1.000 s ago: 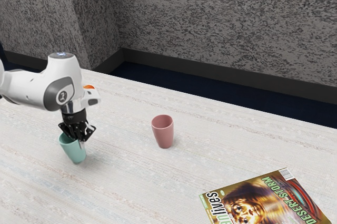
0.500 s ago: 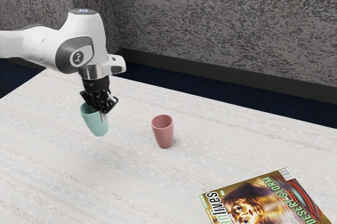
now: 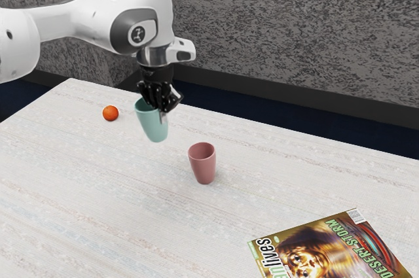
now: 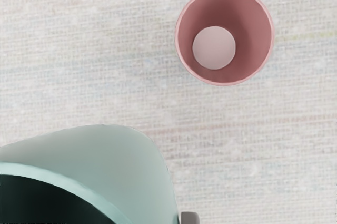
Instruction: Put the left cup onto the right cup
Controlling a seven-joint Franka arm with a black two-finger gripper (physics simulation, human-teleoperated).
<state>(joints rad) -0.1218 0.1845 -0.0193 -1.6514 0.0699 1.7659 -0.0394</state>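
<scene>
My jaws are closed on the rim of the green cup, and it hangs clear of the tabletop, tipped a little off upright. In the exterior view the white arm comes in from the exterior view's left and points the jaws straight down.

The pink cup stands upright on the tabletop, mouth up. Seen from the side, the green cup sits at about ten o'clock from it and higher, so the two are apart and the green cup is not over the pink one.

The exterior view also gives me a small orange ball on the tabletop at about nine o'clock from the green cup. A magazine lies flat at about four o'clock from the pink cup, well apart from it.

The wrist view adds what the side angle cannot. I look straight down into the pink cup and see its round rim and pale bottom. The green cup's outer wall and dark inside loom close under my hand. A strip of bare tabletop lies between the two cups.
</scene>
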